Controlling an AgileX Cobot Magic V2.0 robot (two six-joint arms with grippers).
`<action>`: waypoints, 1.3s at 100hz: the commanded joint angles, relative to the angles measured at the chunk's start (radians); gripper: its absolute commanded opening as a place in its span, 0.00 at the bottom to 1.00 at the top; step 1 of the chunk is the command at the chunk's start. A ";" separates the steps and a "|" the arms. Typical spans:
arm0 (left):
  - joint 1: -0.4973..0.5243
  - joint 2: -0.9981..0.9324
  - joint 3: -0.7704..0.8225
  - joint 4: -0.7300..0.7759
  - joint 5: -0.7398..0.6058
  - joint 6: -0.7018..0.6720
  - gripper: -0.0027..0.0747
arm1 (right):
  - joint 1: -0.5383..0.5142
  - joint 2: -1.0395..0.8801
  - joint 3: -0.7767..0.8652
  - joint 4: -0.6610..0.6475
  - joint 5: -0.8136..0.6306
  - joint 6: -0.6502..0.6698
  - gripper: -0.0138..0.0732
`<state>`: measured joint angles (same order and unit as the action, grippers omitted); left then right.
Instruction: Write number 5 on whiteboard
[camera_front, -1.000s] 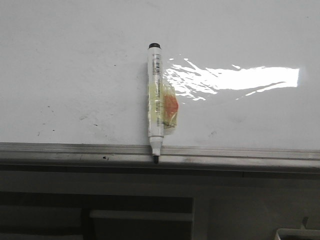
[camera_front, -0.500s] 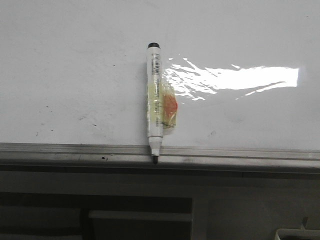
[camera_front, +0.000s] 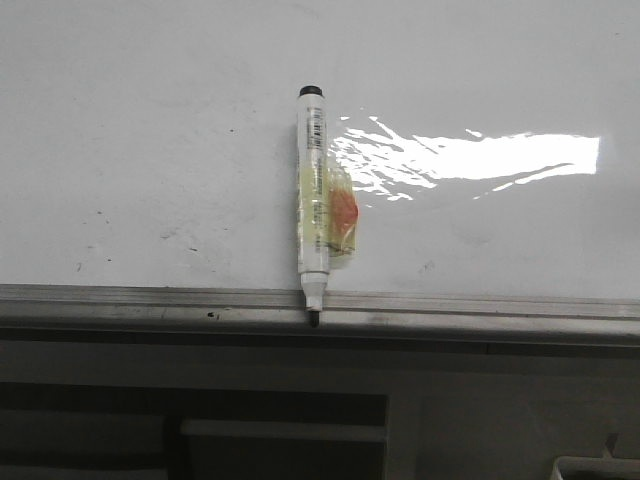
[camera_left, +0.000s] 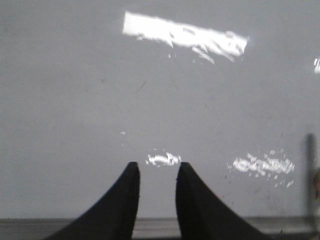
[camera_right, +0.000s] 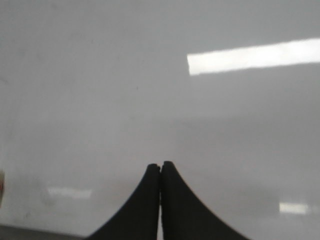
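No number 5 on the whiteboard (camera_front: 150, 120); writing not begun. Marker (camera_front: 313, 200) lies uncapped, tip over the grey rail (camera_front: 480, 308), ungripped. Left gripper (camera_left: 157, 187) part open, empty; right gripper (camera_right: 160, 192) closed, empty. Next: grasp marker. Barcode label unreadable.

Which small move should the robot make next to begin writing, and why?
Probably move the left gripper, which is open and empty, toward the marker to grasp its barrel. The whiteboard shows no 5 yet, and the uncapped marker lies untouched, its tip over the grey rail. The right gripper is shut.
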<state>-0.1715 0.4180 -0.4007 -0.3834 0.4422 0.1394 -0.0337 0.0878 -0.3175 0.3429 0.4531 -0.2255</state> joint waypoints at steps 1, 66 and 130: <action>-0.001 0.137 -0.096 -0.010 0.082 0.095 0.50 | -0.004 0.073 -0.068 -0.005 0.044 -0.067 0.23; -0.759 0.641 -0.127 -0.445 -0.535 0.256 0.51 | -0.004 0.160 -0.145 0.016 0.056 -0.076 0.66; -0.814 0.936 -0.283 -0.493 -0.565 0.256 0.51 | 0.039 0.162 -0.145 0.019 0.054 -0.076 0.66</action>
<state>-0.9802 1.3500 -0.6516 -0.8649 -0.0869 0.3958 0.0000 0.2287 -0.4272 0.3483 0.5783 -0.2891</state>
